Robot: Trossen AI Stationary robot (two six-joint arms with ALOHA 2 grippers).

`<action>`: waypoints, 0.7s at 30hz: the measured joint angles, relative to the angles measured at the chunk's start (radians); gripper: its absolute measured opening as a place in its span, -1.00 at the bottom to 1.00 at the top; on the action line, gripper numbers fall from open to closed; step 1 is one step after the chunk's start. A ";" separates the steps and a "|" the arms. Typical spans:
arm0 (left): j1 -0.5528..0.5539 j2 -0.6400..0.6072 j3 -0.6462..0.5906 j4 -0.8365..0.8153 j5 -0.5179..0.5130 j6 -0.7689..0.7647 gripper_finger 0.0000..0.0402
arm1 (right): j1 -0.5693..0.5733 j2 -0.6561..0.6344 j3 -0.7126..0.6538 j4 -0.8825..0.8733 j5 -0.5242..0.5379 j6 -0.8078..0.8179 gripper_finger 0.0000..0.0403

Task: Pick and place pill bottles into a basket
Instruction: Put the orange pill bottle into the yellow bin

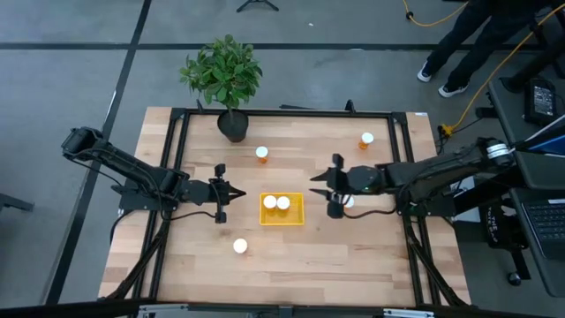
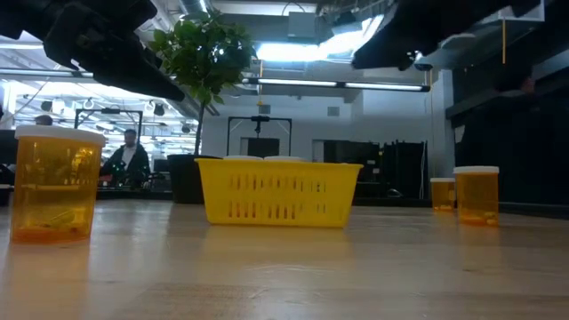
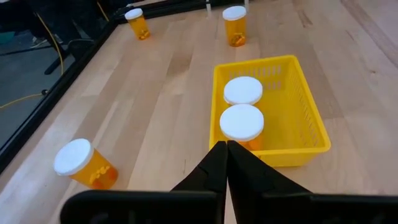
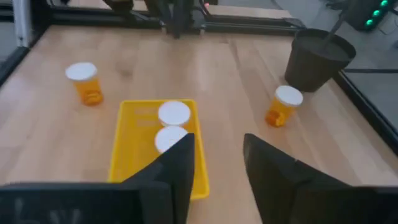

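Observation:
The yellow basket (image 1: pixel 294 217) sits at the table's middle and holds two upright pill bottles (image 1: pixel 269 202) (image 1: pixel 283 203); they also show in the left wrist view (image 3: pixel 241 123) (image 3: pixel 242 91). Loose bottles stand on their bases at the far middle (image 1: pixel 262 154), far right (image 1: pixel 366 139), near middle (image 1: pixel 240 246), and one (image 1: pixel 348 201) partly under my right arm. My left gripper (image 1: pixel 240 192) is shut and empty just left of the basket (image 3: pixel 311 118). My right gripper (image 1: pixel 313 184) is open and empty, just right of the basket (image 4: pixel 127 155) and above the table.
A dark pot with a green plant (image 1: pixel 231 124) stands at the far edge, left of centre. A black frame (image 1: pixel 291 112) runs around the tabletop. A person's legs (image 1: pixel 459 44) show beyond the far right corner. Bare wood lies along the near edge.

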 joint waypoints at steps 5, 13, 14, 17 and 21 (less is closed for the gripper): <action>0.000 0.000 0.000 0.004 0.000 0.000 -0.99 | 0.052 -0.107 -0.062 -0.029 -0.001 0.027 -0.52; 0.000 0.000 0.000 0.006 -0.001 -0.008 -0.95 | 0.126 -0.240 -0.117 -0.134 0.063 0.105 -0.74; 0.000 0.000 0.000 0.008 -0.001 -0.008 -0.95 | 0.129 -0.252 -0.124 -0.149 0.107 0.121 -0.76; 0.000 0.000 0.000 0.010 -0.001 -0.008 -0.96 | 0.130 -0.280 -0.143 -0.232 0.238 0.207 -0.82; 0.000 0.000 0.000 0.011 -0.002 -0.008 -0.98 | 0.130 -0.293 -0.155 -0.363 0.358 0.370 -0.88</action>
